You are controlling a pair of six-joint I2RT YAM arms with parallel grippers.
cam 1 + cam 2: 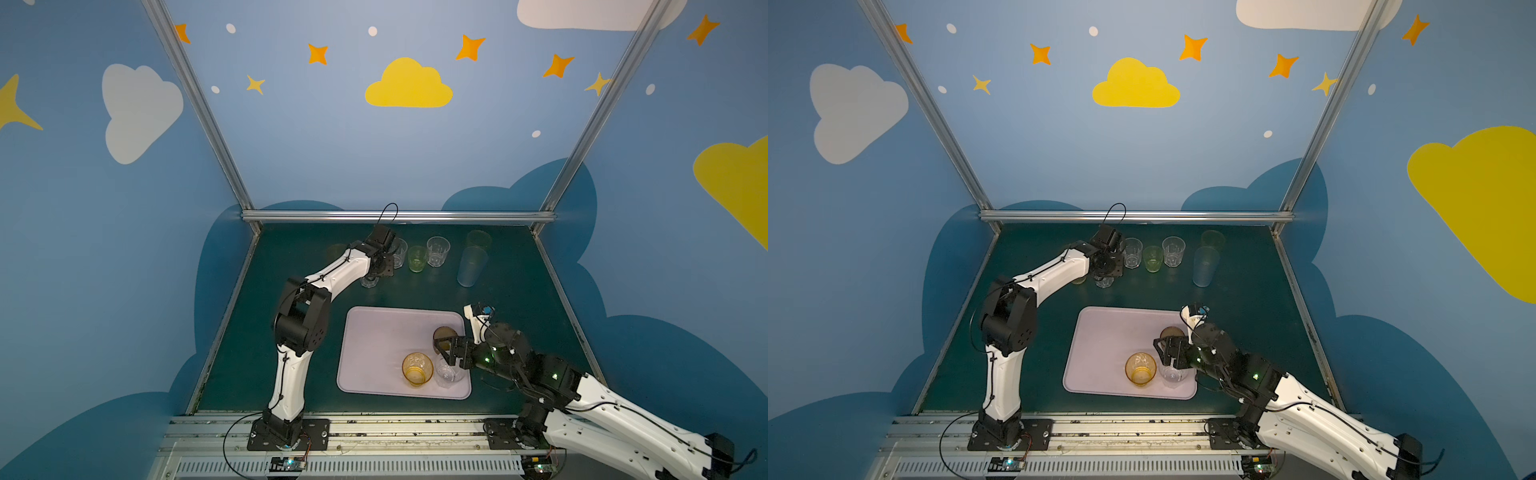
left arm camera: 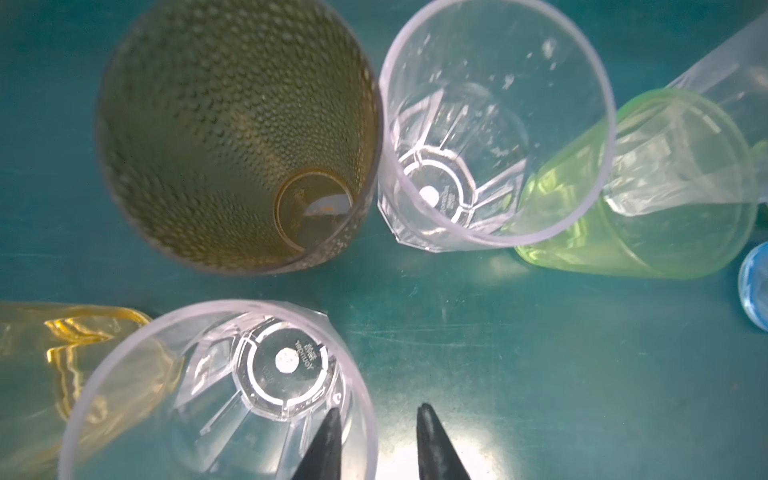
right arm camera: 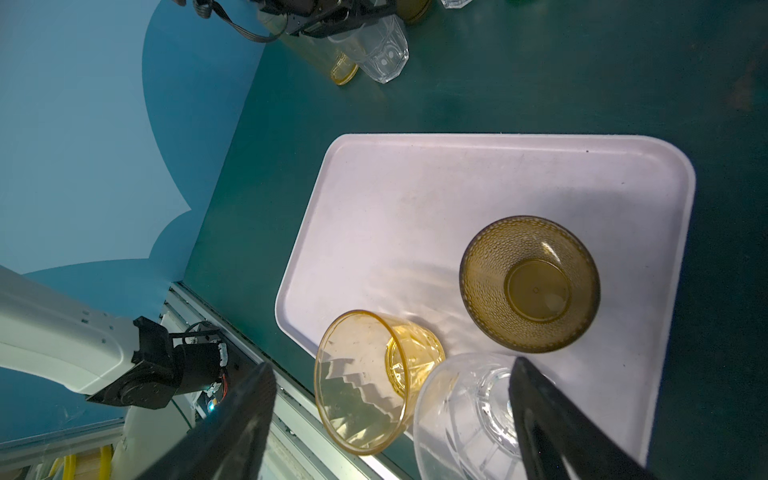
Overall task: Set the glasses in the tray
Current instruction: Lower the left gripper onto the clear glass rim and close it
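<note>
Left gripper (image 2: 379, 407): jaws narrow, straddled clear tumbler (image 2: 249, 374) wall for rim grip;
Right gripper (image 3: 390, 363): jaws gaped wide above tray (image 3: 415, 199), holding nothing

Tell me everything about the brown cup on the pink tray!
The brown cup is see-through and round, wider at the rim than at its flat bottom, with tiny bumps all over. It is empty and stands upright on the tray, near its right edge in both top views, clear of the yellow cup. Only the tray seems to touch it.
</note>
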